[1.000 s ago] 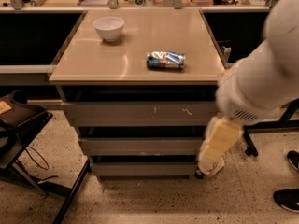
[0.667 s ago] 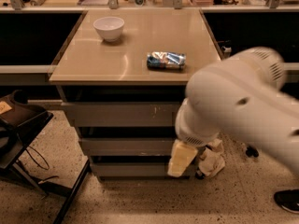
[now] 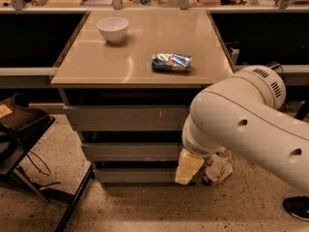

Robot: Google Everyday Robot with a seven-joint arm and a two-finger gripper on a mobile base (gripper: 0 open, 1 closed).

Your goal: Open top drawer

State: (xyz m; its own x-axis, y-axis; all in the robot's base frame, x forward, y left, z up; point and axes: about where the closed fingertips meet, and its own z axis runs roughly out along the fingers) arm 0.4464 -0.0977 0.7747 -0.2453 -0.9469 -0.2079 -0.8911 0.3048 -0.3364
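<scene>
The top drawer (image 3: 120, 118) is the tallest grey front under the tan tabletop (image 3: 96, 66), with pale scratch marks right of centre. It sits flush with the cabinet, shut. My big white arm (image 3: 246, 124) reaches in from the right and covers the drawer's right end. The pale yellow gripper (image 3: 187, 168) hangs below the arm. It is low in front of the right part of the two shorter drawer fronts (image 3: 130, 151), below the top drawer.
A white bowl (image 3: 113, 29) and a blue snack packet (image 3: 171, 62) lie on the tabletop. A black chair (image 3: 21, 129) stands to the left. A crumpled pale rag (image 3: 219, 169) lies on the floor by the cabinet's right foot. A dark shoe (image 3: 296, 208) is at bottom right.
The arm has moved down and a little left. The gripper moved from the cabinet's right edge to in front of the lower drawers. The drawers have not moved.
</scene>
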